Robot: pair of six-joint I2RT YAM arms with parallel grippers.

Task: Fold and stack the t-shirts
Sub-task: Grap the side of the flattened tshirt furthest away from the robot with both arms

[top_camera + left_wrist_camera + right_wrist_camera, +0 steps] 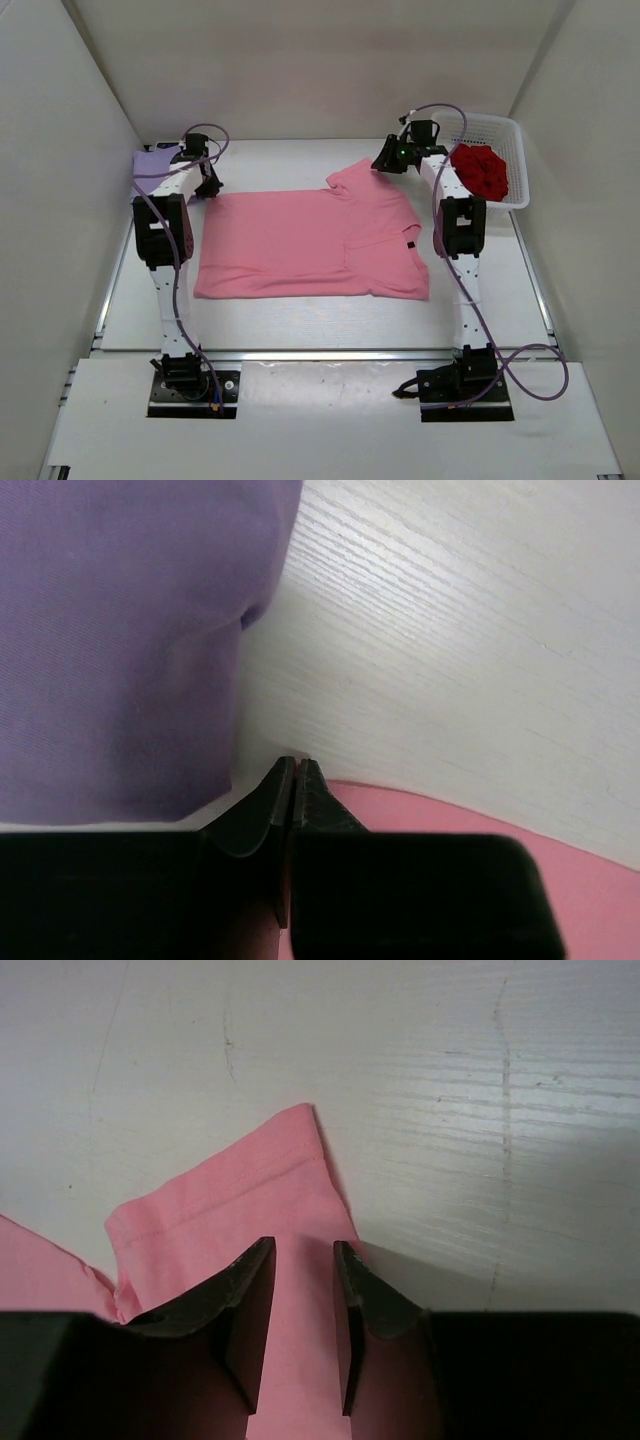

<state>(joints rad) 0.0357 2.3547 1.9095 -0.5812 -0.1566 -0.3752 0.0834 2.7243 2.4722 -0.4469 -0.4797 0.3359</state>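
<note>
Pink t-shirt (pixel 310 245) lies flat mid-frame: light, limp, sure to sag. Right fingers (pixel 250 1300) stand narrowly apart astride its sleeve (pixel 240 1190) — no hold yet. Left fingers (pixel 270 805) are pressed together at upper left — cloth between them unclear.

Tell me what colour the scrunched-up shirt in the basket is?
Dark red. The shirt shows best in the top external view.

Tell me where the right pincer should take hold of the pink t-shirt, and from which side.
Grip the far right sleeve of the pink t-shirt, just inside its stitched hem. It lies flat and juts out free of the body, so come straight down from above. The right pincer sits over it, open.
</note>
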